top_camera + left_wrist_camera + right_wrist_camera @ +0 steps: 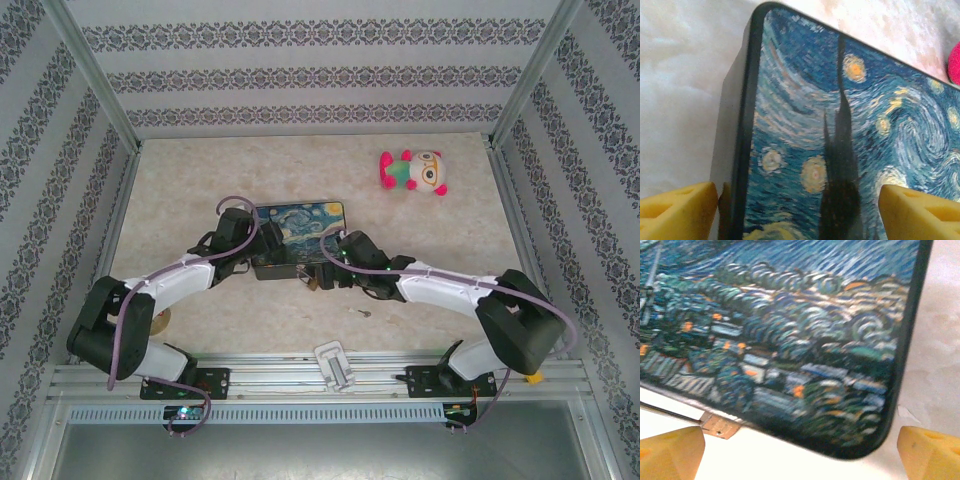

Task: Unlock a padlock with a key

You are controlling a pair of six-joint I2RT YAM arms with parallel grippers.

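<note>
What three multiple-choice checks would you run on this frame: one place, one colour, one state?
1. Where is the plush toy relative to the painted tin in the top view?
A. on its lid
B. beyond it, to the right
C. between the arm bases

2. What colour are the left arm's fingers?
A. yellow
B. black
C. silver

3. How do the right arm's fingers stand?
A. pressed together
B. clamped on the plush toy
C. wide apart, open

Answers:
1 B: the toy lies on bare table, farther back and to the right of the tin.
2 A: both tips in the left wrist view are yellow.
3 C: the right wrist view has them at opposite edges, with the tin's corner seen between them.
</note>
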